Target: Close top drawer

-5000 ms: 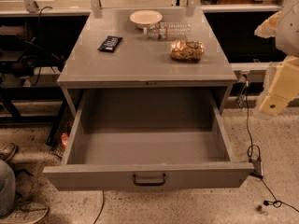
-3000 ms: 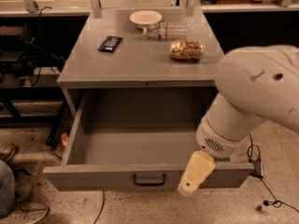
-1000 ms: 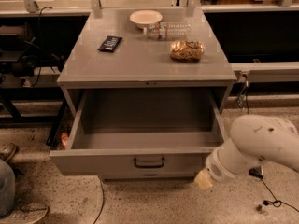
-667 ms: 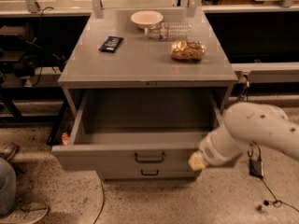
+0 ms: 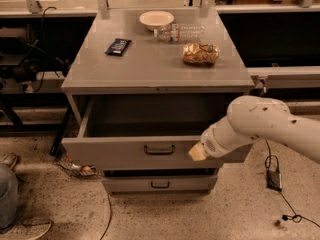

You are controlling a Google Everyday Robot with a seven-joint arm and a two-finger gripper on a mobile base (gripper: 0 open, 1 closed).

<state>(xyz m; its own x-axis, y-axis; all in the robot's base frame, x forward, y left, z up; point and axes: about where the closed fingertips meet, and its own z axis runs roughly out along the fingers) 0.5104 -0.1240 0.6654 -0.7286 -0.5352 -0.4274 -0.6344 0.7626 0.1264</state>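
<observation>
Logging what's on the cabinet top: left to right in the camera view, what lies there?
black packet → bowl → snack bag; the bottle overlaps both, so omitted. The gripper is lower, at the top drawer front, right of its handle.

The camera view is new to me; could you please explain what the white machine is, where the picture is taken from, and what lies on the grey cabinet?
There is one picture, looking down on the grey cabinet from the front; where the camera is mounted cannot be told. The white shape on the right is a robot arm. Its cream tip is the tool, the part that grasps; nothing shows in it, and it lies at the front of the top drawer, right of the dark handle. That drawer is partly open; a shallower drawer shows below. On the cabinet top lie a pale bowl, a clear plastic bottle on its side, a black wrapped bar and a snack bag.
</observation>
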